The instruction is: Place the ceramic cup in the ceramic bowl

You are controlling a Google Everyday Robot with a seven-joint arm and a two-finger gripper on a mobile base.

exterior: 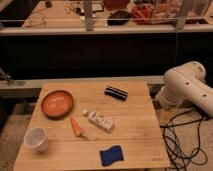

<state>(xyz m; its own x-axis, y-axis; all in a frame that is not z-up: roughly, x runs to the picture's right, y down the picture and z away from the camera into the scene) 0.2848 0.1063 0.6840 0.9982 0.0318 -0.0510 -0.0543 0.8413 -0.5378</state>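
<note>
The ceramic cup [36, 138], small, white and handleless, stands upright near the table's front left corner. Behind it, at the left, the shallow orange-brown ceramic bowl [57, 103] rests empty on the wood. The white links of my arm [186, 89] show, beside the table's right edge and level with its far half. The gripper itself is in view just below that arm's wrist; its jaws stand wide open and it holds none of the table's things.
On the wooden table [135, 127] lie an orange carrot [76, 127], a white tube-like bottle [99, 120], a black striped object [116, 93] and a blue sponge [111, 155]. Black cables [186, 140] trail on the floor at the right. A cluttered bench stands behind.
</note>
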